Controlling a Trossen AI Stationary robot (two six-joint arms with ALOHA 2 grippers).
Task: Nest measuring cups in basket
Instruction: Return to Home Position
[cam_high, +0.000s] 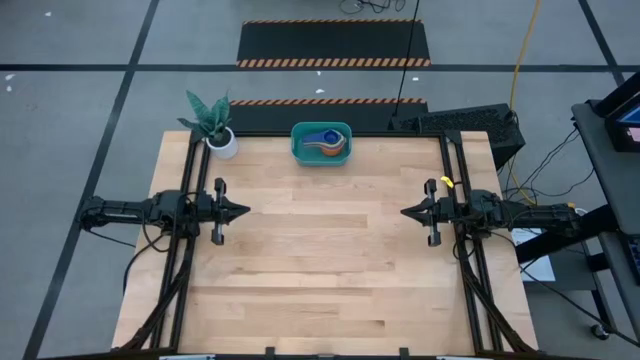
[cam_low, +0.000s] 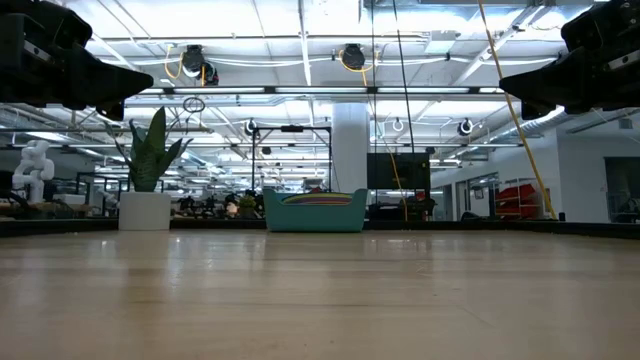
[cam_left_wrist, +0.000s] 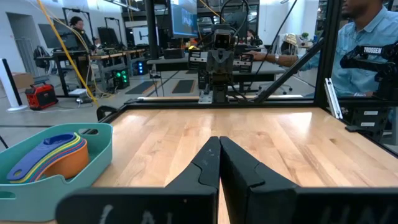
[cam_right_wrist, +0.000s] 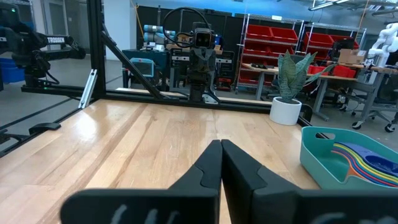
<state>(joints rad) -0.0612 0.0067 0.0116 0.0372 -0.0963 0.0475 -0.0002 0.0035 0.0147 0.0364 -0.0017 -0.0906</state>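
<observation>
Plainly, the measuring cups (cam_high: 325, 141) sit nested inside the basket (cam_high: 320, 163), which stands at the far edge of the surface (cam_high: 320, 270), its long axis along that edge, near a white plant pot (cam_high: 224, 144); the left pincer (cam_high: 243, 211) and right pincer (cam_high: 405, 212) hover at opposite sides, tips facing each other, both closed on nothing; the basket lies between them toward the far edge, neither arm clearly nearer; the job looks finished.

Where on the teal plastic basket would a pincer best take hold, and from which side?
Probably the rim of the teal plastic basket at a bare stretch of wall, from straight above: its walls are thin, upright and low, its top is open, and the nested coloured plastic measuring cups fill the middle.
</observation>
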